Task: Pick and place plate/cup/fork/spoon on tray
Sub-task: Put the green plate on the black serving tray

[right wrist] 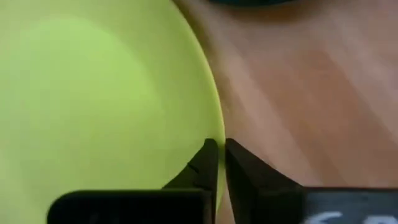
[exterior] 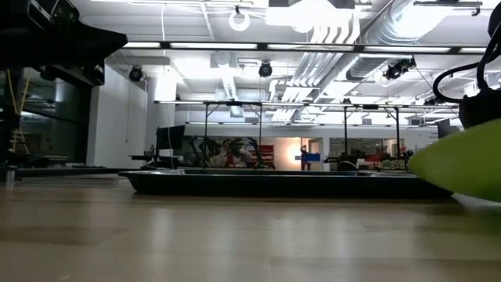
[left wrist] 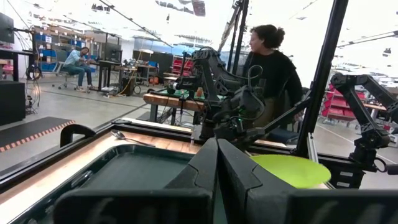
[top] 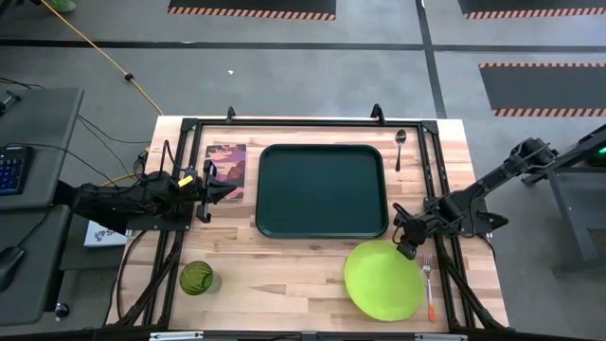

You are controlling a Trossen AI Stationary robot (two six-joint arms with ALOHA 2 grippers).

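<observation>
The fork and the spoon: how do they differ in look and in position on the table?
The fork has an orange-red handle, while the spoon is all metal.
The fork lies right beside the plate, near the front of the table; the spoon lies alone off the tray's far right corner.
The right tool, closed on the plate's rim, is near the fork and well away from the spoon.
Both lie flat on the wood, outside the tray.

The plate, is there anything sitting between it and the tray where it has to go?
Nothing visible does. The plate lies just off the tray's near right corner, with bare wood between them. The right gripper is clamped on the plate's rim, and the tray holds nothing.
</observation>
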